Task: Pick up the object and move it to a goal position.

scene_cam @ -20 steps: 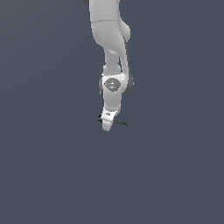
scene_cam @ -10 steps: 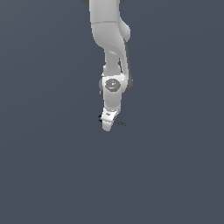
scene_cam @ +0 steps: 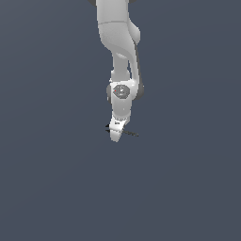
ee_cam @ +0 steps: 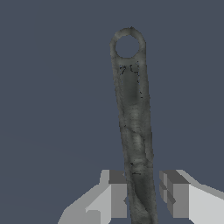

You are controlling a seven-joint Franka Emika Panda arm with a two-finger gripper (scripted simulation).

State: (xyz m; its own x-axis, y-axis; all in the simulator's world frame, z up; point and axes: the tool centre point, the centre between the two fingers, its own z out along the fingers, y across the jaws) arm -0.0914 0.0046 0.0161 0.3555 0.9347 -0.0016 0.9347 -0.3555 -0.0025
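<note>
The object (ee_cam: pixel 134 113) is a long, flat, dark grey strip with a ring hole at its far end. In the wrist view it runs away from the gripper (ee_cam: pixel 143 194), its near end lying between the two fingers. One fingertip (ee_cam: pixel 117 192) sits right at its edge, and a narrow gap shows beside the other fingertip (ee_cam: pixel 175 192). The gripper stands open astride it. From outside, the object (scene_cam: pixel 132 134) is a thin dark line crossing under the white gripper (scene_cam: pixel 115 136), which points straight down from the arm.
A plain dark blue-grey surface fills both views. The white arm (scene_cam: pixel 117 37) comes down from the top of the exterior view. No goal marker shows.
The gripper has stayed at about the same height over the last second. The object has stayed where it was.
</note>
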